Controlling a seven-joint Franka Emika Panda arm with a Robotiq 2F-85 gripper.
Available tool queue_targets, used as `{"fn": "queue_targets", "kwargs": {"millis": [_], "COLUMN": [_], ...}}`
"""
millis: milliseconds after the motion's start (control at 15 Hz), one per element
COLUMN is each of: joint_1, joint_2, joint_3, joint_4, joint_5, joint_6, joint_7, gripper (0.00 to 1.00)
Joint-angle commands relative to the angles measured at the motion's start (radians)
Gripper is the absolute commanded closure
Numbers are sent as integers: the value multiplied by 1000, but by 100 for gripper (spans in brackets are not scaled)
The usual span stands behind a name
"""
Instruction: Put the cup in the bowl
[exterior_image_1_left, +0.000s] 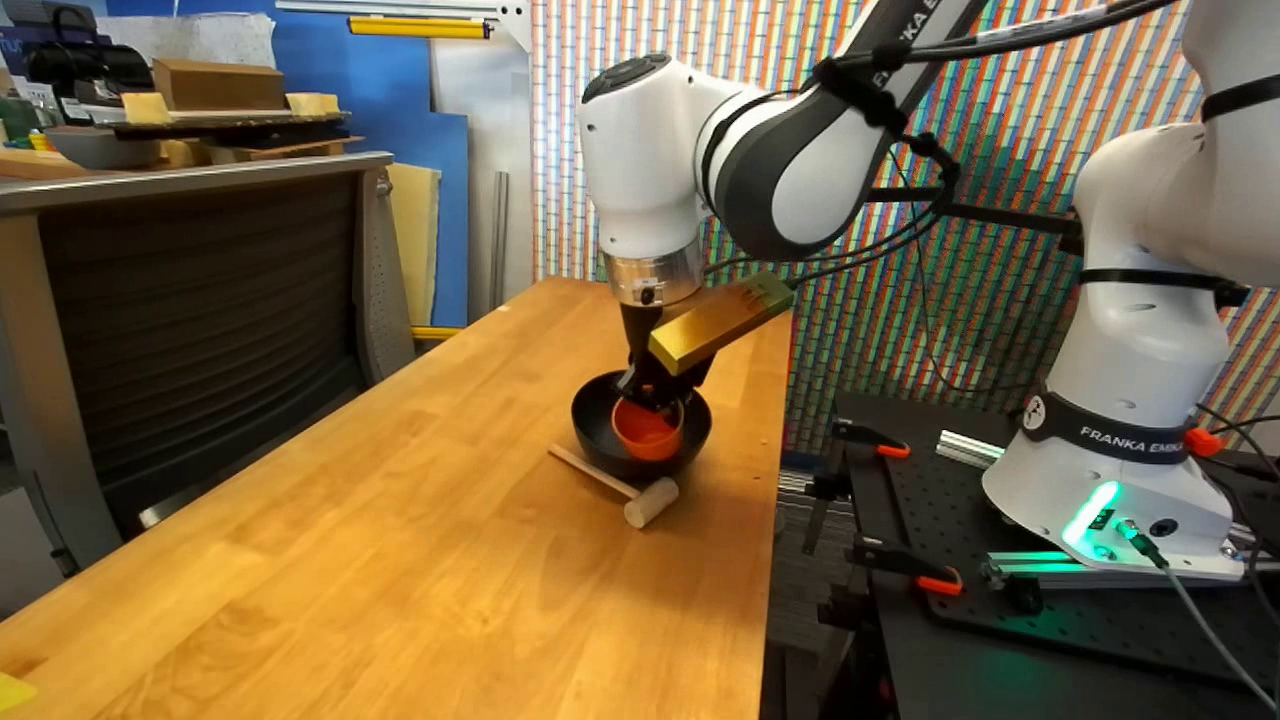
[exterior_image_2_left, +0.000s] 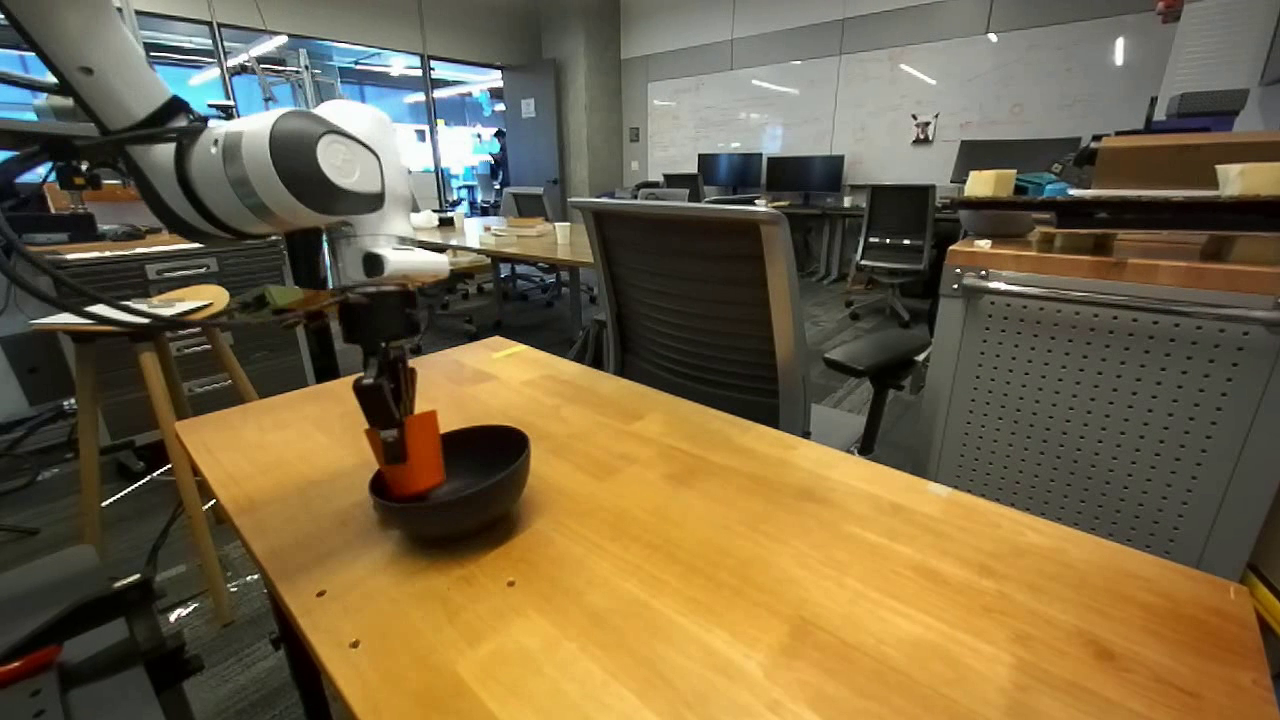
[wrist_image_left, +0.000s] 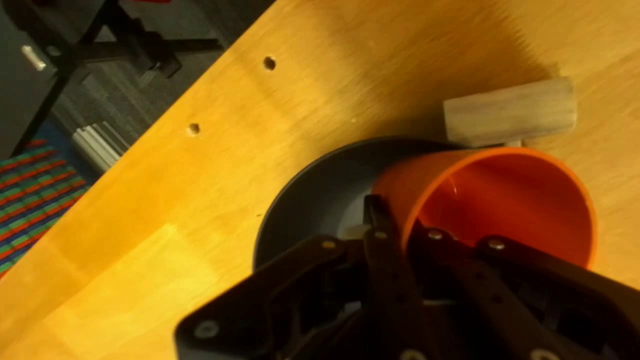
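The orange-red cup (exterior_image_1_left: 648, 437) is inside the rim of the black bowl (exterior_image_1_left: 592, 415) on the wooden table. In an exterior view the cup (exterior_image_2_left: 425, 458) stands toward the gripper side of the bowl (exterior_image_2_left: 492, 470). My gripper (exterior_image_1_left: 660, 392) points down and is shut on the cup's wall. In the wrist view the gripper (wrist_image_left: 400, 220) has one finger inside the cup (wrist_image_left: 515, 200) and one outside, over the bowl (wrist_image_left: 305, 215). The cup looks slightly tilted. Whether its base touches the bowl's bottom is hidden.
A pale wooden mallet (exterior_image_1_left: 652, 503) lies right beside the bowl; its head (wrist_image_left: 512, 112) is close to the bowl's rim in the wrist view. The table edge (exterior_image_1_left: 775, 500) runs near the bowl on the robot's side. A chair (exterior_image_2_left: 690, 310) stands along the opposite edge.
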Motion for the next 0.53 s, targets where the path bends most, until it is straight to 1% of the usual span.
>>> {"fn": "queue_targets", "kwargs": {"millis": [0, 333, 467], "joint_1": [-55, -91, -96], "joint_2": [81, 123, 137], "joint_3": [16, 8, 3], "joint_4": [27, 87, 105], "joint_5": [169, 326, 367], "joint_6": [119, 133, 127], "joint_7": [-207, -421, -476], "gripper": [95, 95, 94]}}
